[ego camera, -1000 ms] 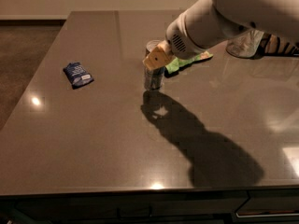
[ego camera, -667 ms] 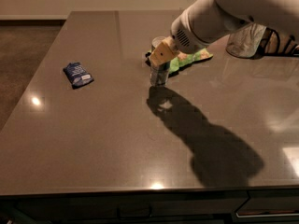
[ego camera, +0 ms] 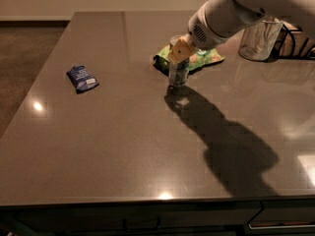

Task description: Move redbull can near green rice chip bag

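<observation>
The redbull can (ego camera: 178, 73) stands upright on the dark table (ego camera: 123, 141), just in front of the green rice chip bag (ego camera: 204, 60), which lies flat at the back centre and is partly hidden by the arm. My gripper (ego camera: 178, 50) reaches down from the upper right and is opening at the top part of the can. The can's base is at or very near the table surface.
A small dark blue packet (ego camera: 82, 78) lies at the left. A clear glass jar (ego camera: 259, 39) stands at the back right beside a dark wire rack (ego camera: 298, 43). The table's front edge runs along the bottom of the view.
My gripper has carried the can a little to the right and toward the back, closer to the green bag.
</observation>
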Controlling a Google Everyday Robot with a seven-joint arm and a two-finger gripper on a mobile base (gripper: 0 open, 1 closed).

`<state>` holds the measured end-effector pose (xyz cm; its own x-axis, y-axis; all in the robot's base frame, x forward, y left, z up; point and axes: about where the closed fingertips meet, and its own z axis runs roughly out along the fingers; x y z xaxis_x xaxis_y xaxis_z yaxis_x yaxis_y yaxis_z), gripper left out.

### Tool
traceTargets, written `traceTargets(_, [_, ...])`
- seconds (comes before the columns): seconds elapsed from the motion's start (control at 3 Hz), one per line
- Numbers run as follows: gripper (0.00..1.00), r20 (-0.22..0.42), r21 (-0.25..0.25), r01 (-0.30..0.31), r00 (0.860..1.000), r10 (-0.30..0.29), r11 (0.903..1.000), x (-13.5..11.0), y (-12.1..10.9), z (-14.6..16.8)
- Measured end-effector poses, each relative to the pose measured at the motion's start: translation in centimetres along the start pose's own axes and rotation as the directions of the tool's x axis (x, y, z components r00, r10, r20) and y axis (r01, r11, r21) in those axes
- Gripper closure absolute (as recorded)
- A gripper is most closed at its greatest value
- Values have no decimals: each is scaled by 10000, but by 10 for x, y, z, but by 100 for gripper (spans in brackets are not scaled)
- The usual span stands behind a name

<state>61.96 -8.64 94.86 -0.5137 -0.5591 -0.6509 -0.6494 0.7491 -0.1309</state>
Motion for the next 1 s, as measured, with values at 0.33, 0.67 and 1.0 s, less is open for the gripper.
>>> traceTargets(0.33, [59,-374,57,-75,9993,77,10000,9,-9,6])
traceTargets(0.67, [35,-691,-54,-89,9976,85,9999,18,-11,12])
traceTargets(1.0, [12,-687,-56,-72,9976,68,10000,18,-10,12])
